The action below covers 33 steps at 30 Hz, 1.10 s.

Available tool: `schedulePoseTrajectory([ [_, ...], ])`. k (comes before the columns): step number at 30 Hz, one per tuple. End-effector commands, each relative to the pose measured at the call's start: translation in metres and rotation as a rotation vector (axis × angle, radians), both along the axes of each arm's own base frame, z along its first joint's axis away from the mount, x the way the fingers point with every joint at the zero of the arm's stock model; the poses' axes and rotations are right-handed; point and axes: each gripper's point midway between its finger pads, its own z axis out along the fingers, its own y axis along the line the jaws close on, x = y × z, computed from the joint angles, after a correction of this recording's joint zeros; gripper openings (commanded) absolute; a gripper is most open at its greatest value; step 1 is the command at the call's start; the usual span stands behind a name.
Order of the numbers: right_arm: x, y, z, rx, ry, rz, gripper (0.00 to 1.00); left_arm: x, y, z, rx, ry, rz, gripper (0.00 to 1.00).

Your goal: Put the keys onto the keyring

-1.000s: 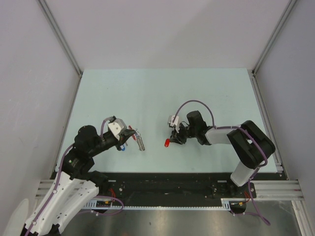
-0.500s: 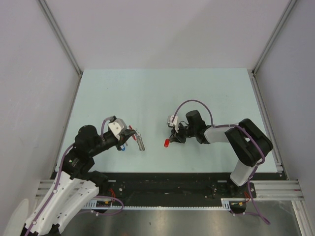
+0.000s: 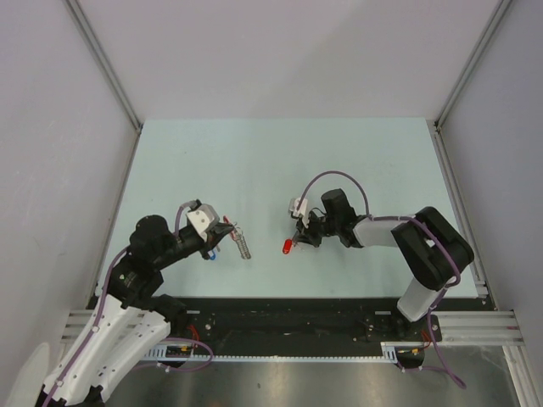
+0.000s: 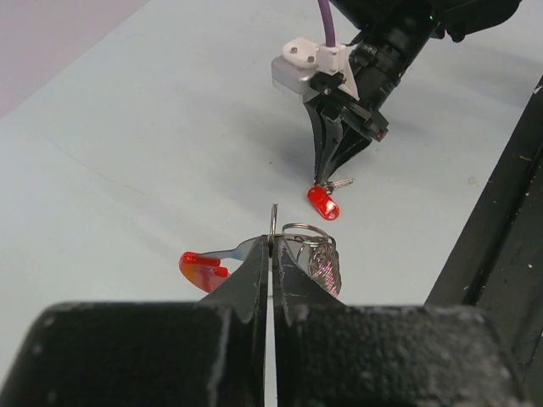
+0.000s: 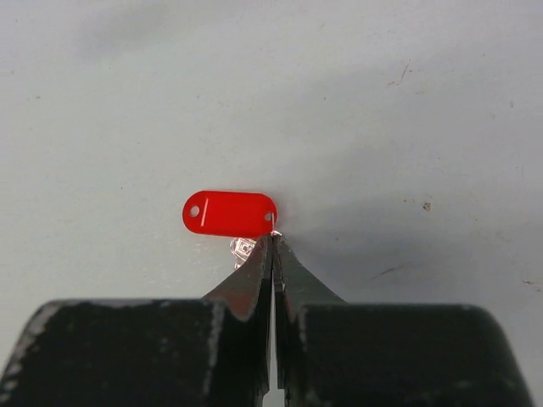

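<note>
The left fingers point(image 4: 251, 280) are clenching the thin wire loop of the keyring point(image 4: 321, 259), holding it up off the counter point(image 3: 254, 161) so that its red band point(image 4: 202, 270) is sticking out to one side and the grey chain-like strip is hanging on the other. Held this way, the ring appears to be facing the other arm, probably so that a key can be brought to it.

Well apart from the keyring, the right fingers point(image 5: 254, 280) are pressing together at the counter on the silvery end of the red key point(image 5: 230, 213), right at the corner of its red plastic head. The key itself is lying flat on the counter. Gripping the metal rather than the head is likely leaving the head and its hole free. In the overhead view a small blue thing point(image 3: 211, 252), possibly another key, is showing under the left arm's wrist.

Compared with a second ago, the right fingers are now closed where they were standing partly apart around the key, and the right arm's elbow is sitting slightly differently. The red key, the keyring and the left arm are keeping almost the same places.
</note>
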Motion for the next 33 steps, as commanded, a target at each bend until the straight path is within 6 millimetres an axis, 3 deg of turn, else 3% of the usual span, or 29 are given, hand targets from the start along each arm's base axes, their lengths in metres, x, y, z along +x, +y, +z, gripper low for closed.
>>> schedulePoseTrajectory([
  [1, 0.010, 0.008, 0.042, 0.057, -0.066, -0.028, 0.00, 0.001, -0.005, 0.007, -0.013, -0.023, -0.029, 0.00],
  [7, 0.006, 0.006, 0.068, 0.037, -0.110, -0.100, 0.00, 0.002, -0.014, 0.002, 0.014, -0.006, -0.096, 0.00],
  [10, 0.000, 0.004, 0.093, 0.057, -0.145, -0.119, 0.00, 0.000, -0.023, 0.001, 0.024, 0.007, -0.162, 0.00],
  [20, -0.038, -0.008, 0.136, 0.000, -0.177, -0.158, 0.00, -0.015, -0.060, 0.020, 0.028, -0.004, -0.467, 0.00],
  [25, -0.057, -0.007, 0.169, 0.013, -0.227, -0.154, 0.00, -0.019, -0.076, 0.015, 0.094, -0.020, -0.584, 0.00],
  [33, -0.067, -0.018, 0.222, 0.030, -0.275, -0.202, 0.00, -0.017, -0.097, 0.021, 0.151, -0.108, -0.723, 0.00],
])
